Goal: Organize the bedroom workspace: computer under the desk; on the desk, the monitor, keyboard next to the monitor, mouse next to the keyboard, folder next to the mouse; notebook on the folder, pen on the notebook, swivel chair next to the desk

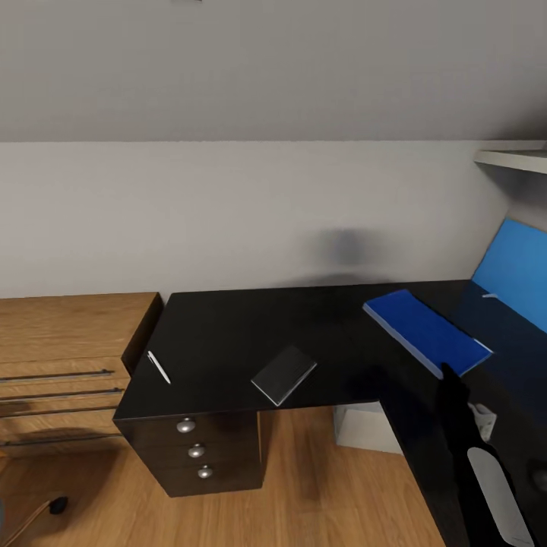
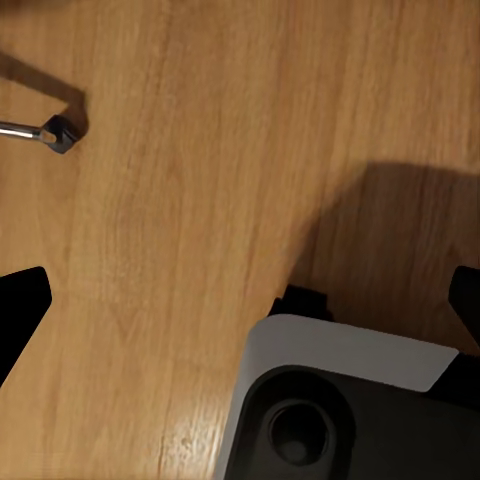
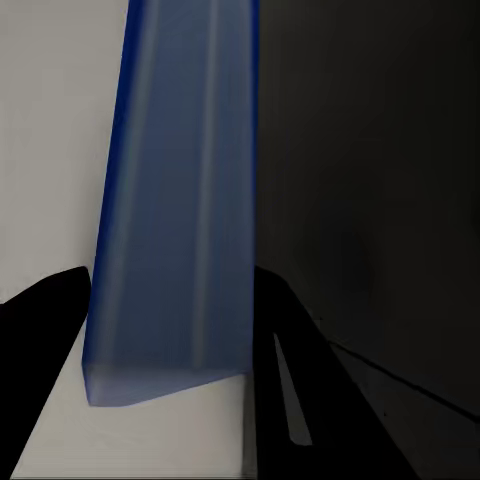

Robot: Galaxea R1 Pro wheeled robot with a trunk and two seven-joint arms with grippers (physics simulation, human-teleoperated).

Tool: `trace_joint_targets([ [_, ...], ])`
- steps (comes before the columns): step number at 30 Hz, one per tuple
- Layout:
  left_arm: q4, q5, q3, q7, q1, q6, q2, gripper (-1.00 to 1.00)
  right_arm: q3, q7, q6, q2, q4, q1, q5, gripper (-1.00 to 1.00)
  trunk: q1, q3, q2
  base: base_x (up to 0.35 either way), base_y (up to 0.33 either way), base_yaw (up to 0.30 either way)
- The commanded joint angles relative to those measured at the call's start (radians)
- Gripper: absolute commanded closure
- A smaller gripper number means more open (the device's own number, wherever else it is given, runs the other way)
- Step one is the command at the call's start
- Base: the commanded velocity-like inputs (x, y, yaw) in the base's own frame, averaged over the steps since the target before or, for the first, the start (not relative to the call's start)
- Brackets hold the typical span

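Right tool (image 3: 170, 330), nearest the lens, brackets the near end of the blue folder (image 3: 175, 200) with a dark finger (image 3: 40, 340) on either side; the fingers press on it. From the head camera, my right arm (image 1: 475, 456) rises at lower right, and the folder (image 1: 425, 330) is held just above the right wing of the black surface (image 1: 228, 327). Notebook (image 1: 283, 374) sits mid-surface and the pen (image 1: 158, 367) near the left edge, both well apart from the folder. Left tool (image 2: 240, 300) hangs spread wide over wooden floor (image 2: 180, 200). I judge folder placement to be the step in hand; next, I need to free the right tool and fetch the notebook for stacking.
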Motion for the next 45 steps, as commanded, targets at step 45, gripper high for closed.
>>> trace_joint_targets([
  [45, -0.005, 0.013, -0.003, 0.011, -0.001, -0.076, -0.003, -1.0, 0.001, -0.007, -0.615, 0.008, 0.544, -0.349, 0.21, 1.0, 0.0, -0.001, -0.001, 0.0, 0.0, -0.05],
])
